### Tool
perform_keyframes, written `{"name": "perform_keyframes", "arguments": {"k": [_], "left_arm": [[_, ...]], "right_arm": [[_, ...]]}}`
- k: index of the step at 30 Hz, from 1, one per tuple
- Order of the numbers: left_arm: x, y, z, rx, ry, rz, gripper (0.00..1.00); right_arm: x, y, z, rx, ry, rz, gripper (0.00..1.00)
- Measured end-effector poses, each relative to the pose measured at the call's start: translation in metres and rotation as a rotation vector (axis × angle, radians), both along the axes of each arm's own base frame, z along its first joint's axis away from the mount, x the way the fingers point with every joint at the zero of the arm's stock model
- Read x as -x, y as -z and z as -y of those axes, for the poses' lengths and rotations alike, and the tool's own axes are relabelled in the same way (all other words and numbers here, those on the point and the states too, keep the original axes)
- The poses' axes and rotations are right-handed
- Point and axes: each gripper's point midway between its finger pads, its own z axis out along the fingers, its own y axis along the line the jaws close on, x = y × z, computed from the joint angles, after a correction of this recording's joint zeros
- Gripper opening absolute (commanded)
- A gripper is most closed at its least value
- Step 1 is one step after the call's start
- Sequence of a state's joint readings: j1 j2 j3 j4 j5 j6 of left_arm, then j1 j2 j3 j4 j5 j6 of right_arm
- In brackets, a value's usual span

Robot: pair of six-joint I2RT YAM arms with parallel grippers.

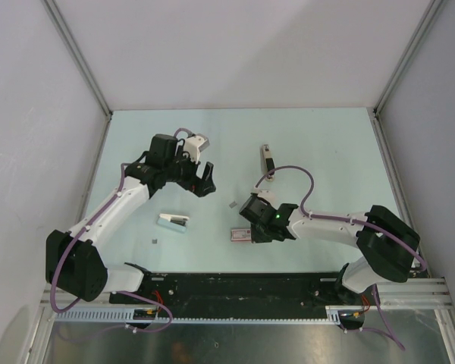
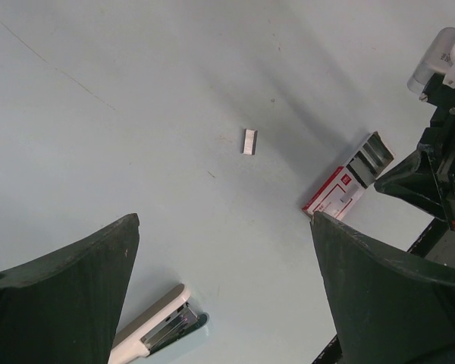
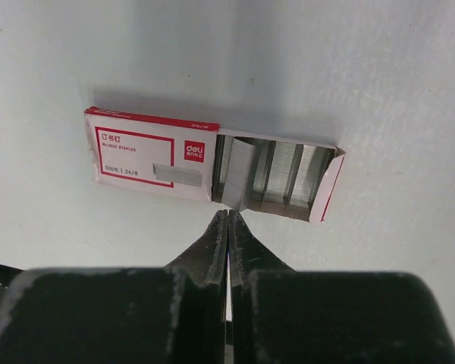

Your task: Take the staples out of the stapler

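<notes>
The stapler [image 1: 266, 160] lies on the tabletop [image 1: 326, 152], well beyond the right tool [image 3: 227, 220] and touched by neither arm. A red-and-white box [image 3: 152, 155] marked "deli", with Chinese print, has its drawer [image 3: 288, 182] slid out. Rows of staples sit inside, one strip [image 3: 236, 176] tilted up. The right tool is closed tight at the drawer's edge, and whether it holds anything is unclear. The left tool [image 2: 224, 227] hangs wide open, empty.
</notes>
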State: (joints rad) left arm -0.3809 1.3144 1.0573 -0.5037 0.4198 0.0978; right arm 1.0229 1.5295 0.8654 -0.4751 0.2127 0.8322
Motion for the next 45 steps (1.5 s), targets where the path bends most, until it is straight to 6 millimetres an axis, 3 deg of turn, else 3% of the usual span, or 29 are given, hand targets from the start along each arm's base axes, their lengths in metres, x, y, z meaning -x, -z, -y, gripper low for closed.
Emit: {"name": "perform_keyframes", "arguments": {"k": [14, 18, 22, 25, 29, 33, 37, 45], "left_arm": [[0.004, 0.001, 0.0, 0.004, 0.006, -0.006, 0.99], [0.005, 0.002, 0.0, 0.002, 0.009, -0.01, 0.99], [0.006, 0.007, 0.003, -0.019, 0.032, -0.006, 0.99], [0.007, 0.022, 0.011, -0.062, 0.067, -0.022, 1.0], [0.014, 0.06, 0.034, -0.155, 0.148, -0.077, 1.0], [0.02, 0.089, 0.058, -0.241, 0.218, -0.102, 0.94], [0.015, 0.103, 0.076, -0.299, 0.248, -0.077, 0.87], [-0.011, 0.119, 0.099, -0.367, 0.243, -0.005, 0.72]], "right_arm": [[-0.003, -0.004, -0.006, -0.027, -0.001, 0.015, 0.04], [-0.004, -0.021, -0.009, -0.078, -0.004, 0.035, 0.2], [-0.019, -0.063, -0.007, -0.194, 0.022, 0.112, 0.4], [-0.039, -0.092, 0.007, -0.254, 0.071, 0.183, 0.46], [-0.063, -0.114, 0.037, -0.273, 0.157, 0.253, 0.56], [-0.074, -0.123, 0.066, -0.244, 0.216, 0.289, 0.55], [-0.075, -0.127, 0.086, -0.215, 0.246, 0.305, 0.52], [-0.073, -0.124, 0.096, -0.175, 0.253, 0.302, 0.49]]}}
